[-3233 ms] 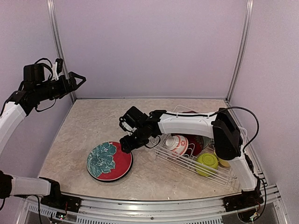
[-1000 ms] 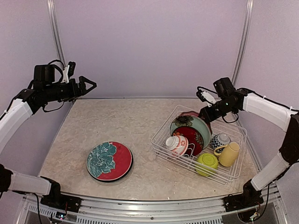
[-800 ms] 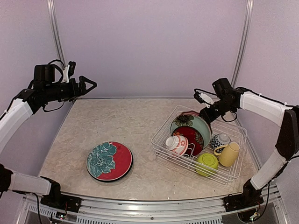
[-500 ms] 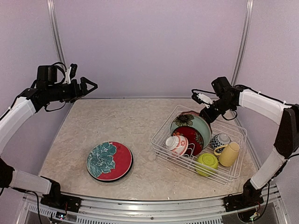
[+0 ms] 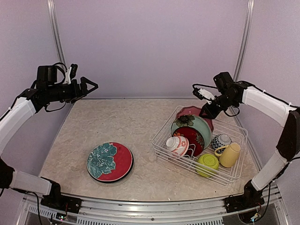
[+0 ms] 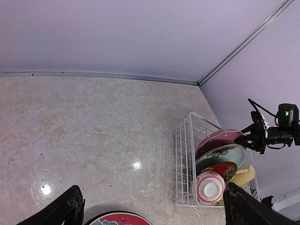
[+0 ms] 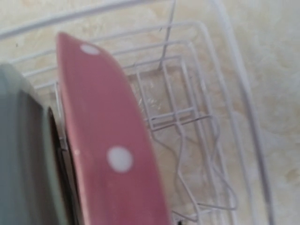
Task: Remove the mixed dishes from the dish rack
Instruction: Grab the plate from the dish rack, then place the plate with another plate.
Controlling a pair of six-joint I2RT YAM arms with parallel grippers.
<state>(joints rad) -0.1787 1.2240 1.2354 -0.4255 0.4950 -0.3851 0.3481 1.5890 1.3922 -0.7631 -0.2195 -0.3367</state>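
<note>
Right wrist view is filling up with the pink white-dotted plate (image 7: pixel 108 140), seen edge-on and very close. The camera's own fingers are not showing there, so the grip has to be read elsewhere.

From above, the right gripper (image 5: pixel 206 111) is sitting on that plate's top rim (image 5: pixel 191 111) with its jaws nearly together, and I judge it to be pinching the rim. The left wrist view is agreeing: the gripper (image 6: pixel 247 139) is meeting the right end of the plate (image 6: pixel 218 139).

The plate is standing on edge at the back of the dish rack (image 5: pixel 161 133), just behind the pale teal plate (image 5: pixel 194 125).

Handling, as I judge it:
- Glazed ceramic is stiff, fairly heavy for a rim pinch, slick and breakable.
- The top rim is the one free place to take hold.
- A straight upward pull is looking safest, since the rack wires (image 7: pixel 187 108) and the teal plate (image 7: pixel 18 140) are crowding it.

The top view is showing the remaining load: a red-white bowl (image 5: pixel 177 144), a lime green bowl (image 5: pixel 207 161) and a pale yellow mug (image 5: pixel 229 154). It also shows the red-and-teal floral plate (image 5: pixel 110 161) lying flat on the table, well apart from the rack.

The left gripper (image 5: pixel 89 85) is hovering high at far left, jaws wide apart and holding nothing.
</note>
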